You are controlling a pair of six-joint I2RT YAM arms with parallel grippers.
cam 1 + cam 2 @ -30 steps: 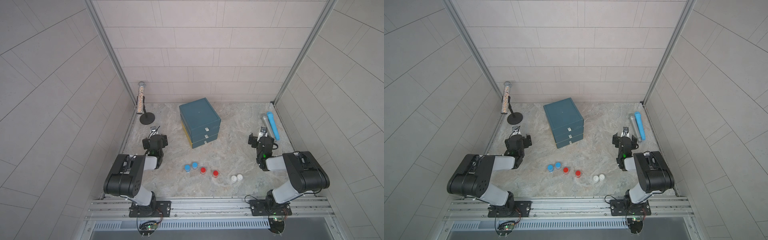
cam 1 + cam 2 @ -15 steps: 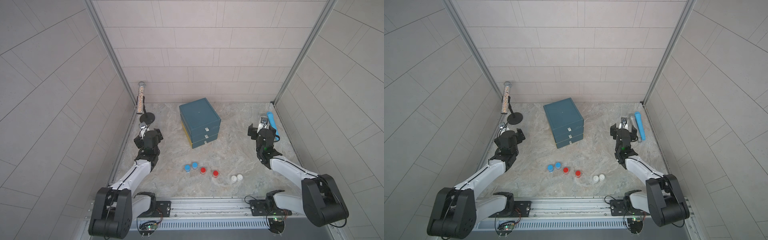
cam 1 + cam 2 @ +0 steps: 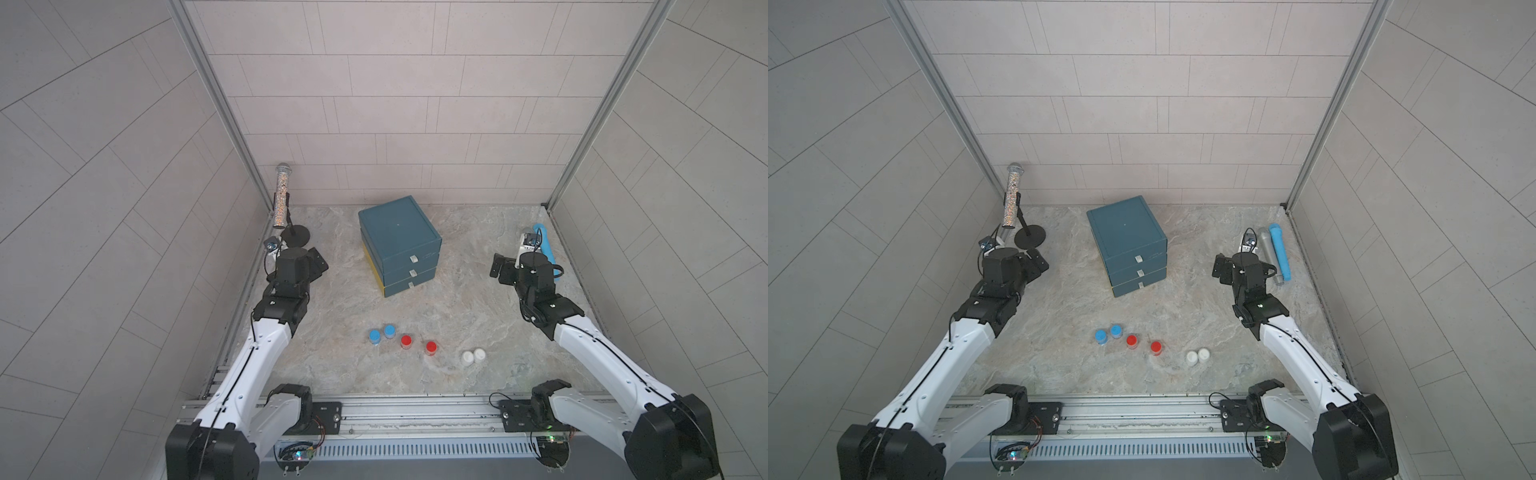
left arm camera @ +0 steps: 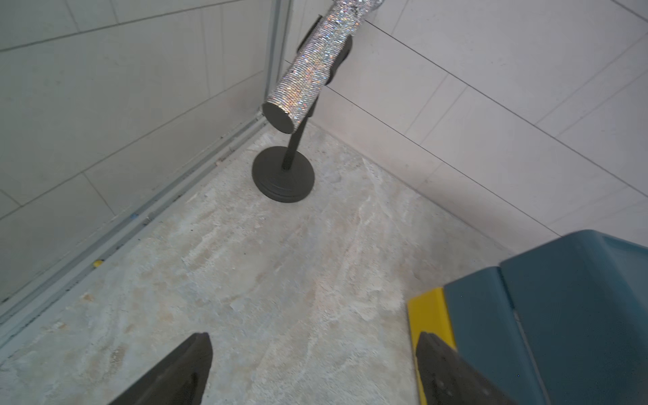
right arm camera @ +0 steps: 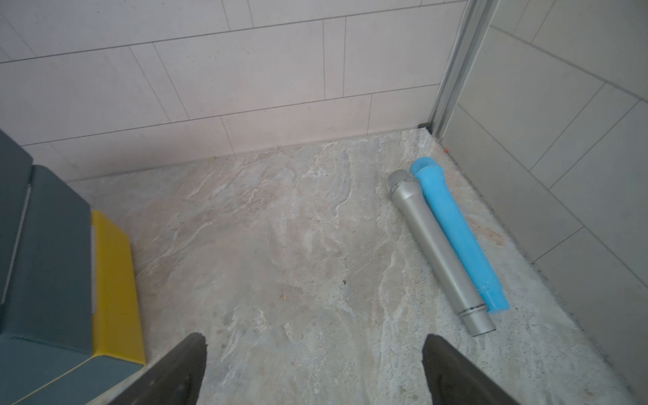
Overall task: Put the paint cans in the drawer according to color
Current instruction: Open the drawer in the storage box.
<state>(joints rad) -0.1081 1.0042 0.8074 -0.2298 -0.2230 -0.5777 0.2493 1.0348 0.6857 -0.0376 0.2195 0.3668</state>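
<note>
Six paint cans stand in a row near the table's front in both top views: two blue [image 3: 375, 336] [image 3: 390, 331], two red [image 3: 406, 341] [image 3: 431, 347] and two white [image 3: 467, 357] [image 3: 479, 354]. Behind them sits the teal drawer unit [image 3: 399, 232] with three drawers, all closed. My left gripper [image 3: 313, 266] hovers left of the unit, open and empty, its fingertips [image 4: 200, 350] wide apart over bare table. My right gripper [image 3: 500, 270] hovers right of the unit, also open and empty [image 5: 314, 342]. Neither wrist view shows any can.
A glittery microphone [image 3: 282, 195] leans on a black stand [image 3: 296, 237] in the back left corner, close behind my left gripper. A blue microphone [image 5: 456, 231] and a silver one [image 5: 434, 252] lie by the right wall. Tiled walls enclose three sides.
Both arms have unfolded from their tucked pose and stretched toward the back, so the grippers now sit farther back, beside the drawer unit. The cans and drawers have not moved.
</note>
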